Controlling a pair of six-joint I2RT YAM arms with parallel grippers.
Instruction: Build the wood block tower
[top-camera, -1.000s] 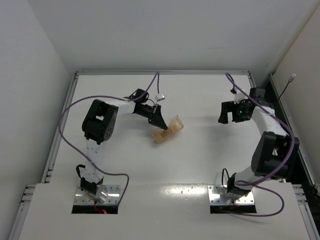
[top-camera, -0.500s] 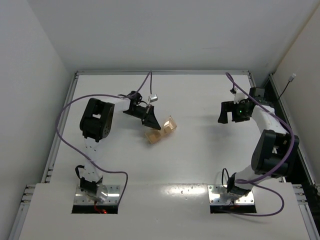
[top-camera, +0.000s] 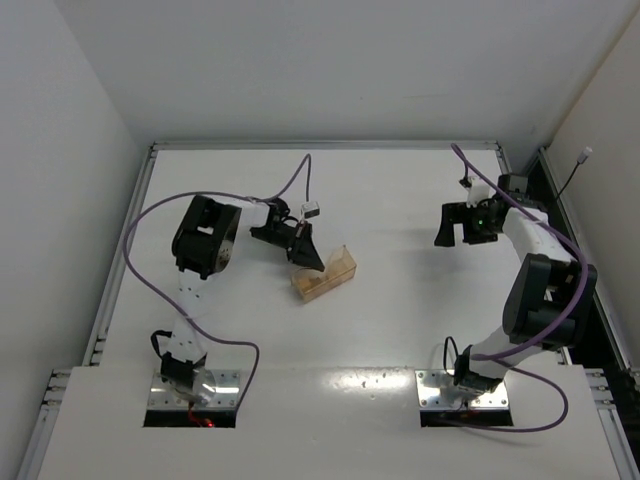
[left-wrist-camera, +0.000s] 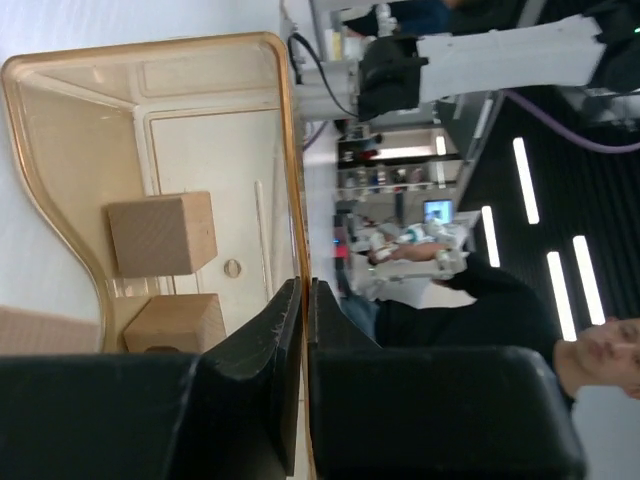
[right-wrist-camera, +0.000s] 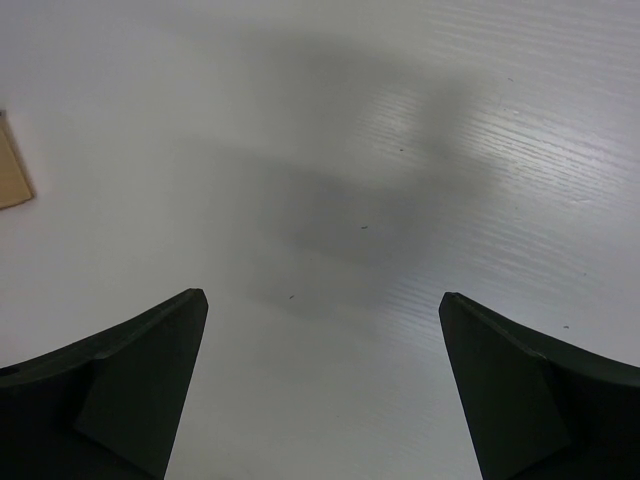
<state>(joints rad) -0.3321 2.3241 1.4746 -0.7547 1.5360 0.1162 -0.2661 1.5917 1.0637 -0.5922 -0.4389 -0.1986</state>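
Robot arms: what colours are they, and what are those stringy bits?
Both the left arm and right arm have chunky black joints and white links. A thin purple cable loops along each. Their jaws are black, pointed wedges.

Robot lab: walled white table (top-camera: 400, 300), striplights (left-wrist-camera: 522, 190)

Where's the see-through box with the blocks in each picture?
Top external: the box sits just left of the table's middle, at the left tool's tip.
Left wrist: it fills the left side, with two wood blocks inside.
Right wrist: only a tan sliver shows at the left edge; I cannot tell if it is the box.
Shared landmark: the left tool, shut on the box's rim.
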